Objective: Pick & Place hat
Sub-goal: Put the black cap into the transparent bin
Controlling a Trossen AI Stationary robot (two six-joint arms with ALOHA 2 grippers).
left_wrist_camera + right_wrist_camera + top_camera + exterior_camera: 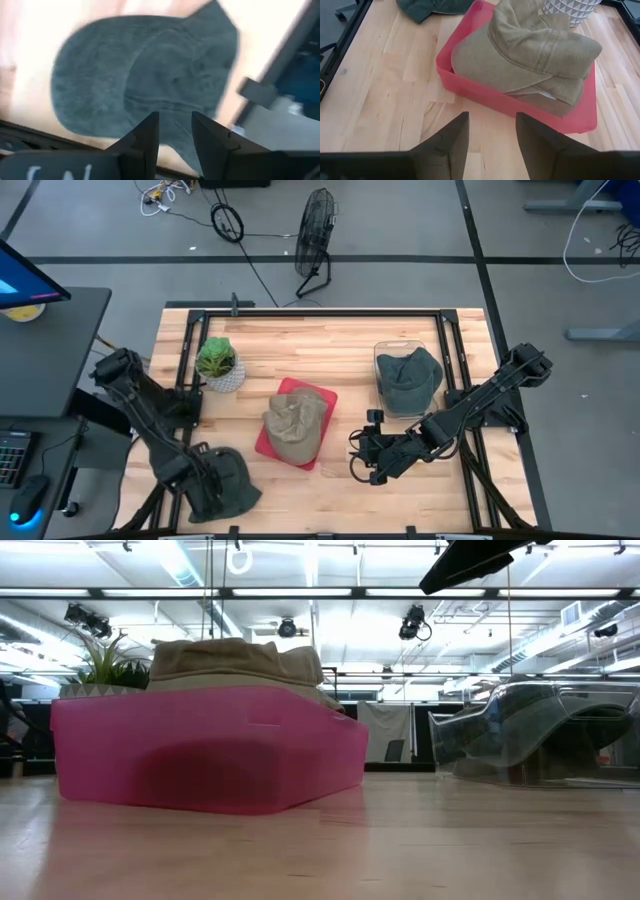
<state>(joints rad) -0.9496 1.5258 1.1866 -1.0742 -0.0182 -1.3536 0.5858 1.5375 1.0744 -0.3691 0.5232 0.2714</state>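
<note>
A dark green hat lies flat on the table near its near left corner. My left gripper is over that hat's left side; in the left wrist view its fingers stand narrowly open in front of the hat. A tan hat sits crumpled in a red tray at the table's middle. My right gripper is open and empty, right of the tray, pointing at it. A second dark green hat rests in a clear container. My left gripper comes at the dark green hat's rim from above. Whether its fingers touch the cloth, I cannot tell.
A potted plant stands left of the tray toward the far edge. The clear container stands at the far right. Bare wood lies in front of the tray and between tray and right gripper. A black frame borders the table.
</note>
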